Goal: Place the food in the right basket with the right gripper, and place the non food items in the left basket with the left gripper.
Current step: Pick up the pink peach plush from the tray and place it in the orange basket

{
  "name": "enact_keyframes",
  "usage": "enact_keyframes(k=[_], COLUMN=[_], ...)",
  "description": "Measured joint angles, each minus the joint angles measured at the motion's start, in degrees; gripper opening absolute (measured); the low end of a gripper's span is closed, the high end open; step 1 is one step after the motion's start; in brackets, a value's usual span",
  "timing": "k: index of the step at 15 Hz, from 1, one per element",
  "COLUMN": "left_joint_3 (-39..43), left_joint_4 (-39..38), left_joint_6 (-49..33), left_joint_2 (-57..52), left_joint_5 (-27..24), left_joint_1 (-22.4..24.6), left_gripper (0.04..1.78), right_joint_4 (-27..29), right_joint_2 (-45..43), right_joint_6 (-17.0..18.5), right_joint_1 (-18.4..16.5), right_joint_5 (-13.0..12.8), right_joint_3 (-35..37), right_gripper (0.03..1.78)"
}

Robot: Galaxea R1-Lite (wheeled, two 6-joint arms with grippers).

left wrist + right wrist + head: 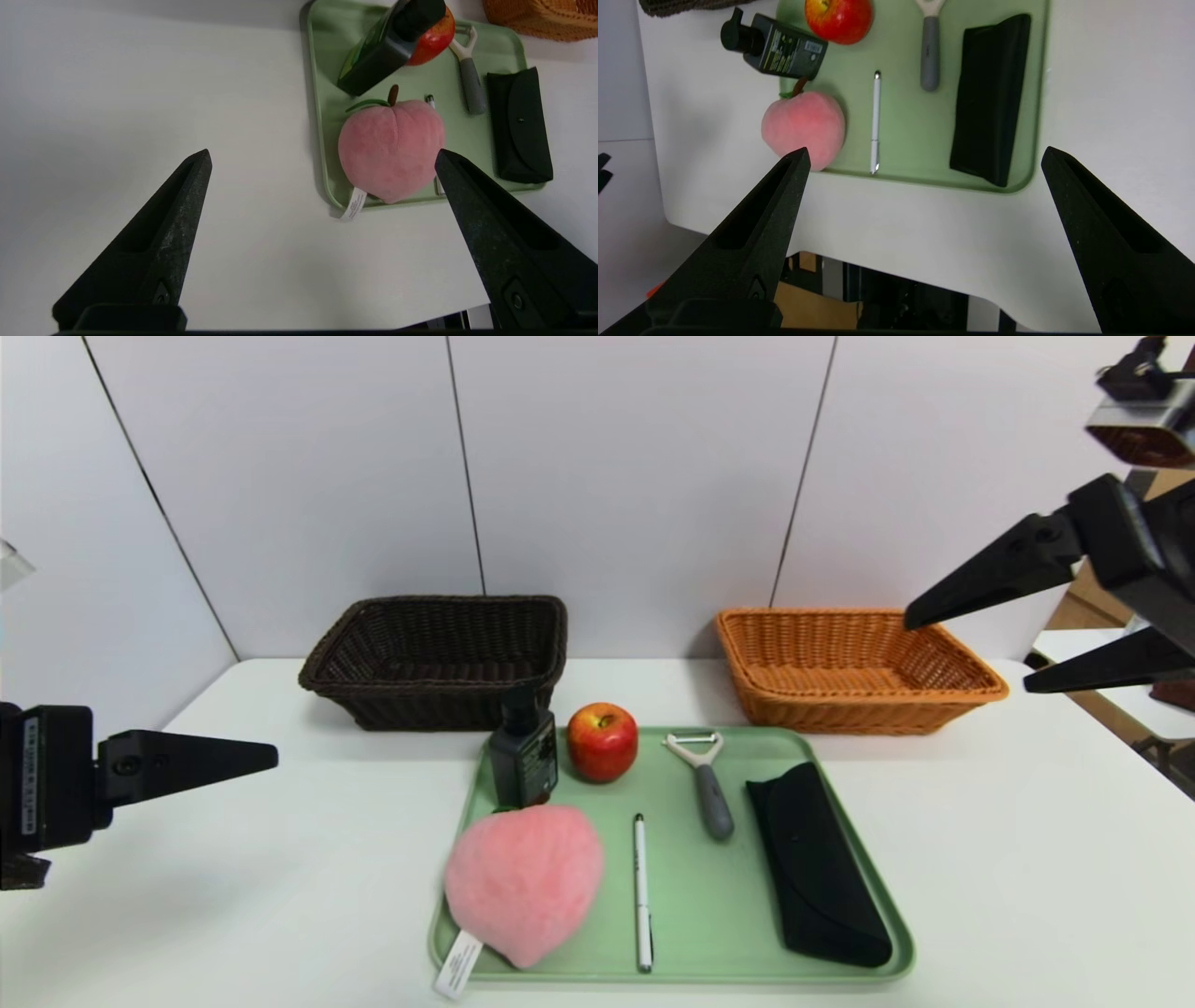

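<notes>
A green tray (691, 896) holds the red-yellow apple (602, 740), the pink plush peach (523, 880), the dark pump bottle (524, 753), the peeler (707, 782), the white pen (641, 891) and the black glasses case (814, 864). The dark brown left basket (439, 658) and the orange-tan right basket (854, 667) stand behind it, both empty. My left gripper (271, 758) is open and empty, left of the tray. My right gripper (966, 651) is open and empty, high at the right.
The white table (1027, 859) has bare surface on both sides of the tray. Its front edge shows in the right wrist view (924, 275). A grey panelled wall stands close behind the baskets.
</notes>
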Motion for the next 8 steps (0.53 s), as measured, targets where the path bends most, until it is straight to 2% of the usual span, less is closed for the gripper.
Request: enact_keyframes(k=[2,4,6,7,8], left_joint_3=[0.46,0.72,0.83,0.91,0.91], left_joint_4=[0.37,1.41,1.72,2.16,2.71], left_joint_6=[-1.13,-2.40,-3.23,-3.30,-3.30], left_joint_2=[0.61,-0.05,-1.60,-2.54,-3.49], left_joint_5=[0.05,0.16,0.90,1.46,1.95], left_joint_1=[-1.45,-1.73,-1.78,-1.78,-1.78], left_gripper=[1.69,1.69,1.69,1.69,1.69], right_joint_4=[0.26,-0.90,-5.47,-7.47,-8.29], right_joint_2=[3.04,6.19,9.09,10.42,11.68], right_joint_6=[4.95,12.73,20.55,23.56,25.08], right_joint_1=[5.07,10.81,14.14,14.97,15.56], right_joint_5=[0.15,1.52,6.34,8.72,9.57], right_joint_3=[-0.94,-1.18,-1.21,-1.18,-1.16], right_gripper=[1.71,1.71,1.71,1.71,1.71])
